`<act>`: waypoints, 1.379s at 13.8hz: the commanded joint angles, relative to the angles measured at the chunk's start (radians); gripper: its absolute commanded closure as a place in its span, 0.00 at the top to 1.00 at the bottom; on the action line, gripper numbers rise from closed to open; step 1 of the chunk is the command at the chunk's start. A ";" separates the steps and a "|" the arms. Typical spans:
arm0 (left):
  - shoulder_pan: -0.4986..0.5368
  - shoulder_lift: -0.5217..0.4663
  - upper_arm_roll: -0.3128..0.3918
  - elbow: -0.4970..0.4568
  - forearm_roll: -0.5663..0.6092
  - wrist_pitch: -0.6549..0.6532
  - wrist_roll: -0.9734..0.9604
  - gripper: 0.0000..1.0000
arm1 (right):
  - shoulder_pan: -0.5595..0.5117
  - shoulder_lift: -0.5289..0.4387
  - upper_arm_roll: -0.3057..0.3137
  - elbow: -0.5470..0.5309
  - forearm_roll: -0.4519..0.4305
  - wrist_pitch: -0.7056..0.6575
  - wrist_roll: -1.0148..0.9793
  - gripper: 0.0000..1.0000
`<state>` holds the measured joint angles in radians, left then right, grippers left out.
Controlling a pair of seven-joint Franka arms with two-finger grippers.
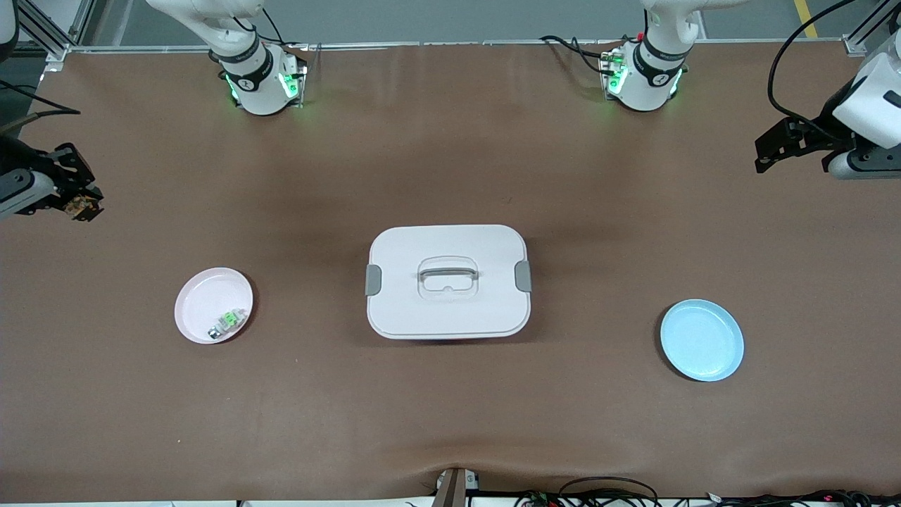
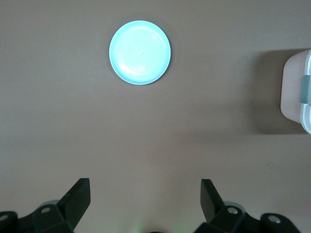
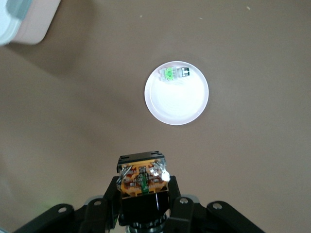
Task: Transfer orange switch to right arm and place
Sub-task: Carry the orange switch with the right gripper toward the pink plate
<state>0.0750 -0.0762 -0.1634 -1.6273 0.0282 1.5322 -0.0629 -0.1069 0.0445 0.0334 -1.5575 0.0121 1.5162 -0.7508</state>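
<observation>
My right gripper [image 1: 74, 197] is up over the table edge at the right arm's end, shut on the orange switch [image 1: 84, 207]. In the right wrist view the switch [image 3: 142, 175] shows its black body and orange face with metal contacts between the fingers of the right gripper [image 3: 143, 183], over bare table beside the pink plate [image 3: 177, 104]. My left gripper [image 1: 767, 151] is up at the left arm's end of the table, open and empty. In the left wrist view the left gripper [image 2: 146, 194] has its jaws wide apart over bare table.
The pink plate [image 1: 204, 296] holds a pale clear switch with a green middle [image 1: 229, 322], which also shows in the right wrist view [image 3: 173, 74]. A white lidded box [image 1: 448, 282] with a grey handle stands mid-table. An empty blue plate [image 1: 702, 340] lies toward the left arm's end and shows in the left wrist view [image 2: 140, 52].
</observation>
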 commanded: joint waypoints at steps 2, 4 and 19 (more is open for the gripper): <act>-0.001 0.003 0.007 -0.003 -0.014 0.011 0.012 1.00 | -0.013 0.005 0.020 0.011 -0.057 0.001 -0.311 0.00; 0.003 0.012 0.007 -0.003 -0.014 0.013 0.012 1.00 | -0.011 0.005 0.020 0.004 -0.055 0.002 -0.323 0.00; 0.026 0.030 0.018 -0.008 -0.014 0.063 0.012 1.00 | -0.049 0.000 0.020 -0.424 0.003 0.540 -0.662 0.00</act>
<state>0.0894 -0.0468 -0.1494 -1.6294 0.0282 1.5819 -0.0629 -0.1210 0.0638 0.0415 -1.9076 -0.0069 1.9782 -1.3514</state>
